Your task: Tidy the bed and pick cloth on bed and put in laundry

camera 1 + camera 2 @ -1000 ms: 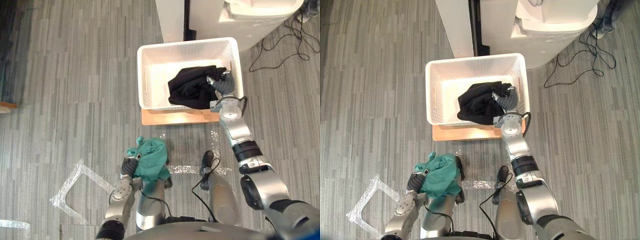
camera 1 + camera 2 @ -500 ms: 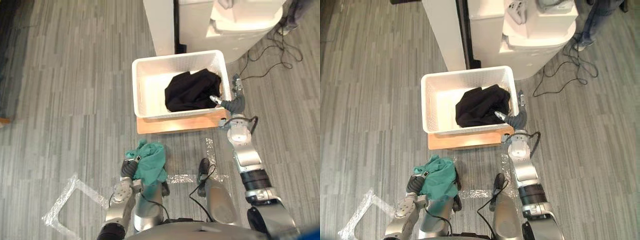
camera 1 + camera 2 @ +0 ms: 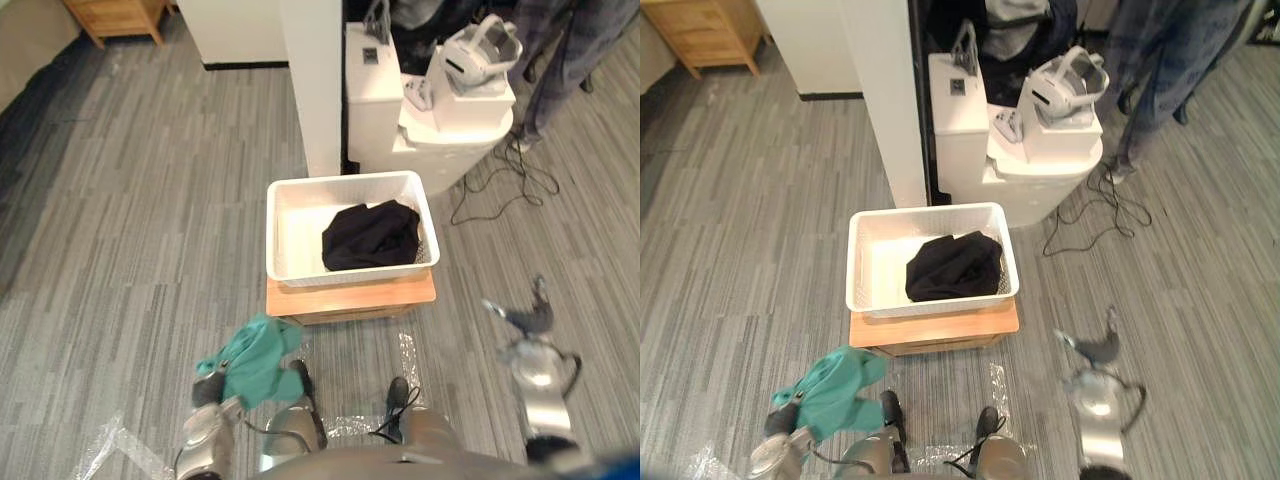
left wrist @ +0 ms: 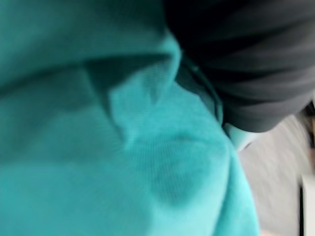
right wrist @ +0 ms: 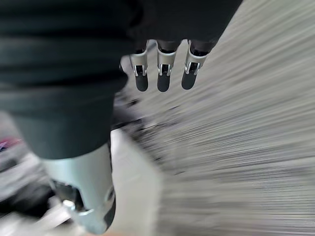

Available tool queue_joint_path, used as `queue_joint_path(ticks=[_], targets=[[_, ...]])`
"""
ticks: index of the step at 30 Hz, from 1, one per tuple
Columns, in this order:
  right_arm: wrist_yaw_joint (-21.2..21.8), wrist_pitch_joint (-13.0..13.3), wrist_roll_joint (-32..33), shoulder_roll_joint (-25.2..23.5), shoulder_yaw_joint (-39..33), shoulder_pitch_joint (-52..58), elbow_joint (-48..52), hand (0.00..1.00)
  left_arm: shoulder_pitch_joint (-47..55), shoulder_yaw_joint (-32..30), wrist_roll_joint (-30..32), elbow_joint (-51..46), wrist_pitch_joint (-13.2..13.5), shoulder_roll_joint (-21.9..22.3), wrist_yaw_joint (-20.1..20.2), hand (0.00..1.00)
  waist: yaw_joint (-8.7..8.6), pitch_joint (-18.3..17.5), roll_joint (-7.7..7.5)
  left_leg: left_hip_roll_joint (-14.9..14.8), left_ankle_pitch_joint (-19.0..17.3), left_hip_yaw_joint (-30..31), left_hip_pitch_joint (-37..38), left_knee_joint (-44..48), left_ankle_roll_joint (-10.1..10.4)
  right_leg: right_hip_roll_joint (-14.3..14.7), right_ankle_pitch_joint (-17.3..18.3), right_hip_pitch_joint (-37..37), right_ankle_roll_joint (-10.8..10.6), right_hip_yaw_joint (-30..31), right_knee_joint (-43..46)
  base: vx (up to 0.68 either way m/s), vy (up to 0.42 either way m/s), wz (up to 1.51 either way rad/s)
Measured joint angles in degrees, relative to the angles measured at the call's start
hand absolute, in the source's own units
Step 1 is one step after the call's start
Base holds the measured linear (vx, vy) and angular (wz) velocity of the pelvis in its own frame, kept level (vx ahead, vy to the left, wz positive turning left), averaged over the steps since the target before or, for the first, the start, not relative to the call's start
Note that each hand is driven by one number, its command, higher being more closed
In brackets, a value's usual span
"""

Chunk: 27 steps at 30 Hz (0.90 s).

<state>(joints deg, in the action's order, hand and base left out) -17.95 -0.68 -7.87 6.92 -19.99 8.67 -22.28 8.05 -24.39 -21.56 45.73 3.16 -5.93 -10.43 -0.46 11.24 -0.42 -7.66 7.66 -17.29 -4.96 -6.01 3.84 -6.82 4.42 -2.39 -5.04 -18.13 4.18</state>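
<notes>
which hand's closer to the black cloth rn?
Right. The right hand hangs open just off the basket's near right corner; the black cloth lies inside. The left hand is farther, off its near left, carrying the teal cloth.

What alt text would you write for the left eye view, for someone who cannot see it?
A white laundry basket holding a black cloth sits on a low wooden stand on a grey floor. Nearer the robot, its left hand holds a bunched teal cloth, and its right hand hangs open above the floor.
</notes>
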Motion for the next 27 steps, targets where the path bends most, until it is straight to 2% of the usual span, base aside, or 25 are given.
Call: queue_joint_path(ticks=[6, 11, 13, 16, 18, 22, 27], targets=[[-0.32, -0.14, 2.15, -0.06, -4.44, 1.23, -7.8, 0.0, -1.61, -9.99, -7.55, 0.67, -0.18, -5.55, -2.15, 1.0, 0.81, -2.29, -0.84, 0.74, -0.9, 1.65, -0.07, -0.02, -0.47, -0.41, 1.72, 1.2, -0.61, -1.14, -0.16, 0.05, 0.01, 0.19], [-0.42, -0.16, 2.01, -0.05, -4.63, 0.29, -11.51, 0.0, -5.36, -12.32, -9.34, 0.15, -0.03, -13.58, -3.82, 1.0, 1.65, -3.04, -1.3, 2.04, -1.41, 2.25, 1.18, 0.01, -0.58, -1.25, 1.83, 3.12, -0.6, -1.64, -0.21, 0.15, 0.008, 0.11], [-0.4, -0.16, 1.93, -0.04, -4.48, 0.08, -11.51, 0.0, -6.61, -12.09, -9.19, -3.62, 0.04, -16.16, -4.53, 1.0, 1.87, -3.12, -1.27, 2.61, -1.87, 2.6, 1.87, 0.02, -0.54, -1.59, 2.03, 4.22, -0.47, -1.51, -0.59, 0.16, 0.007, 0.16], [-0.25, -0.13, 1.88, -0.04, -4.03, -0.01, -11.51, 0.0, -10.18, -10.14, -7.25, -11.32, 1.33, -20.66, -6.19, 1.0, 2.79, -3.15, -1.28, 2.88, -2.02, 3.43, 2.05, 0.08, -0.46, -1.6, 2.1, 5.22, -0.35, -1.38, -1.24, 0.12, 0.005, 0.17], [-0.2, -0.04, 1.87, -0.06, -3.87, -0.03, -11.49, 0.0, -12.37, -8.73, -2.94, -18.51, 2.47, -22.72, -7.71, 1.0, 3.12, -3.17, -1.25, 2.9, -2.01, 3.55, 2.42, 0.14, -0.45, -1.57, 2.23, 5.71, -0.12, -1.26, -1.24, 0.06, -0.008, 0.07], [-0.15, 0.43, 1.9, -0.08, -3.56, -0.01, -11.5, 0.0, -14.85, -5.64, 4.78, -25.64, 4.64, -23.97, -9.88, 1.0, 3.06, -3.58, -0.72, 2.94, -2.02, 3.28, 3.82, 0.02, -0.45, -1.57, 2.36, 6.94, 0.1, 0.01, -1.25, 0.01, -0.004, -0.03], [0.35, 0.77, 1.9, -0.32, -1.52, 0.04, -11.51, 0.0, -17.45, 0.09, 10.4, -29.93, 4.95, -23.81, -10.87, 1.0, 2.64, -4.27, 0.22, 2.39, -2.02, 2.01, 4.38, -0.02, -0.45, -1.15, 2.47, 6.67, 0.28, 1.64, -1.39, -0.05, -0.01, -0.15]])
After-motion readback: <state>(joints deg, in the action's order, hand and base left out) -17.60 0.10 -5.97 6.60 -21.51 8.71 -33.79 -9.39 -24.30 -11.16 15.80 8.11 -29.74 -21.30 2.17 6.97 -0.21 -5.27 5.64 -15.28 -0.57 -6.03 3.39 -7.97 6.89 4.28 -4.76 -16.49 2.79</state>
